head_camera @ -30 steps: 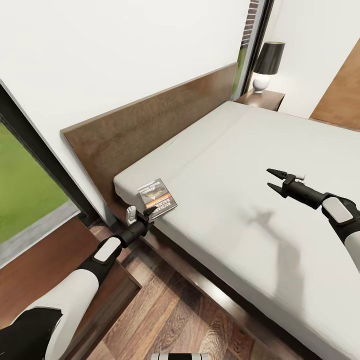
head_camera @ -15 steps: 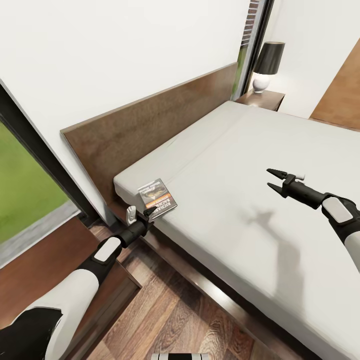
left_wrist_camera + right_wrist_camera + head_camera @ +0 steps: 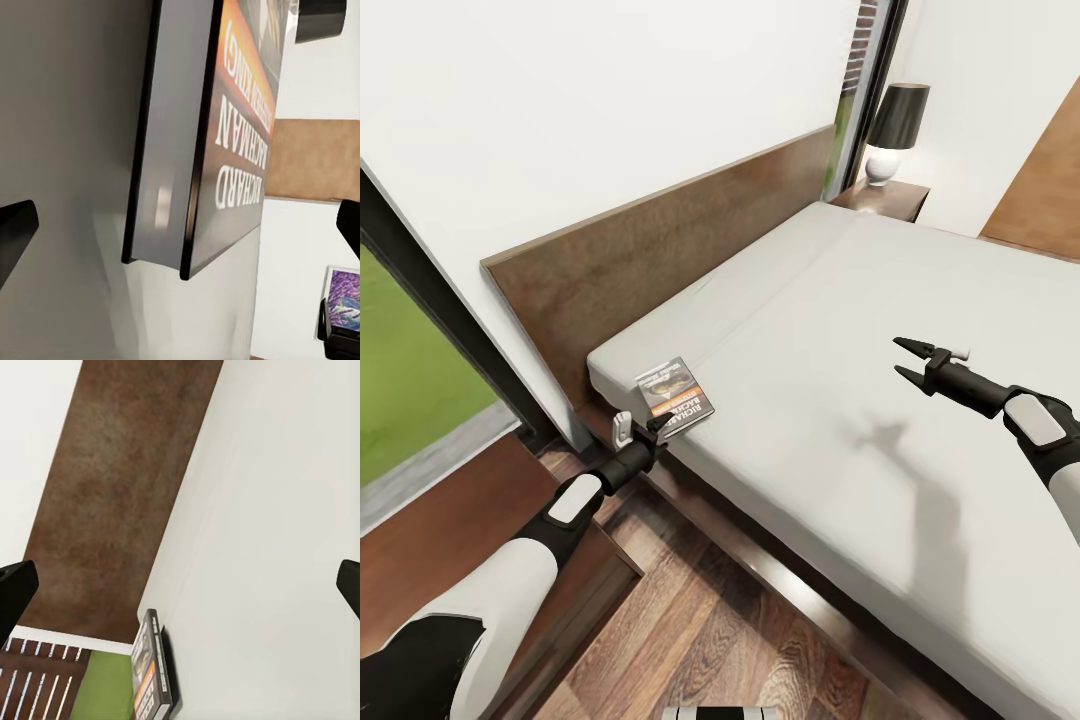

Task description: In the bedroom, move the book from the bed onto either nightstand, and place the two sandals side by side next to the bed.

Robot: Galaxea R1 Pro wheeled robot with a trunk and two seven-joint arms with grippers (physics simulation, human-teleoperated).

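two arms are reaching, but the left gripper (image 3: 656, 425), jaws spread wide, is sitting nearest the book (image 3: 676, 397) lying at the bed (image 3: 840, 330) corner just ahead of it

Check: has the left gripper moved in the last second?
No. The left gripper sits at the same spot by the book at the mattress corner, open.

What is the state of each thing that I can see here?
book: flat on the mattress corner, cover up, between the left gripper's open jaws
left gripper: open, at the book's edge
right gripper: open, empty, above the mattress
bed: bare apart from the book
lamp: upright on the far nightstand
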